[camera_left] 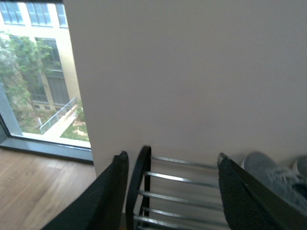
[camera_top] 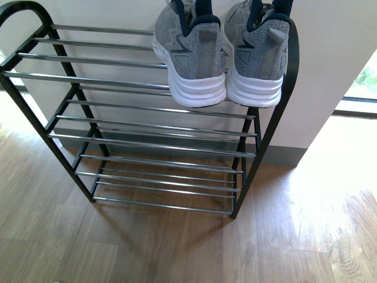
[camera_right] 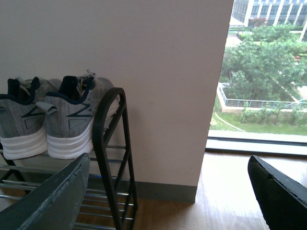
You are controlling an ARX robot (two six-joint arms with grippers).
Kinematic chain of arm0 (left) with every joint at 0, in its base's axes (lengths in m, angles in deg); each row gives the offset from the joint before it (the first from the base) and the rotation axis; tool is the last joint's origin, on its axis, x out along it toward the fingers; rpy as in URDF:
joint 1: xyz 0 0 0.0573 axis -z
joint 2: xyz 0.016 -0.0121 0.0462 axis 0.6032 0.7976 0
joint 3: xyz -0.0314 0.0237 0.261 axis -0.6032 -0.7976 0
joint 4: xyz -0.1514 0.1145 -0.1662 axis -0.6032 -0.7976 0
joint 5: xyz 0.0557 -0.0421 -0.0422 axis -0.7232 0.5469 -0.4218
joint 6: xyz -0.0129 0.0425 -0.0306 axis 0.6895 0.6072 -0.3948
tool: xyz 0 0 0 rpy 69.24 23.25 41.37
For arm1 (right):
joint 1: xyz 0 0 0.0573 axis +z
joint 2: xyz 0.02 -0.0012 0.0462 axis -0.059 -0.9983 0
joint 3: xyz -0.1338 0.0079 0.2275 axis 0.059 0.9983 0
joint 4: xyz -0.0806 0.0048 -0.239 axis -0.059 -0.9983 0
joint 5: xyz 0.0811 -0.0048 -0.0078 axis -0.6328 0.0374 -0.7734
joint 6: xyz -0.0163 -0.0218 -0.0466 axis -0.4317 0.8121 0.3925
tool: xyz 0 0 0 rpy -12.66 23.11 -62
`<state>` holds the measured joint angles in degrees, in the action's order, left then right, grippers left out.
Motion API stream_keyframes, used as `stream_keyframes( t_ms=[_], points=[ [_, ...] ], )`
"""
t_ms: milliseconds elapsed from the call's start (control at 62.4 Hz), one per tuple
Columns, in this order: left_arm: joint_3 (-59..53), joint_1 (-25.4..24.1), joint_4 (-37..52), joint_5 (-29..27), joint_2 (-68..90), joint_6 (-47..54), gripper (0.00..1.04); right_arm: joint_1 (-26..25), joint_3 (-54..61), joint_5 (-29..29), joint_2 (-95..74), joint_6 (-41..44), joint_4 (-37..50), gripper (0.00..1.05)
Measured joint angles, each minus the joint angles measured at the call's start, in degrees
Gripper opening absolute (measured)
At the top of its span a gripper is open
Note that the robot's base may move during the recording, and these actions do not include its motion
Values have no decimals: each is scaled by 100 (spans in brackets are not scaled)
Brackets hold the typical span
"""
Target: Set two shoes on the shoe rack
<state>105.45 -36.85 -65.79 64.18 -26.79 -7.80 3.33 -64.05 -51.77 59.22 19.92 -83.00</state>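
Two grey knit sneakers, one further left and one further right, stand side by side on the top tier of the shoe rack, at its right end, heels toward me. They also show in the right wrist view. Both grey sneakers show in the left wrist view. The pale blue slides are out of view. My left gripper is open and empty, in front of the rack's left end. My right gripper is open and empty, beside the rack's right end frame.
The rack stands against a white wall on a wooden floor. Its lower tiers hold nothing. Floor-length windows are at the far left and far right.
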Motion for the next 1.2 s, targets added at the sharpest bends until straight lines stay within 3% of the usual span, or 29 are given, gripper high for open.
stream_keyframes(
  t_ms=[160,273,658,1203],
  points=[
    [-1130,0,426,2,-514,44,18,0,0,2,0,0,0,96],
    [-1547,-4,566,2,-841,44,1,0,0,2,0,0,0,95],
    [-2529,-4,623,2,-1755,68,1,0,0,2,0,0,0,96],
    [-3145,-4,-114,2,-3108,70,1,0,0,2,0,0,0,95]
  ],
)
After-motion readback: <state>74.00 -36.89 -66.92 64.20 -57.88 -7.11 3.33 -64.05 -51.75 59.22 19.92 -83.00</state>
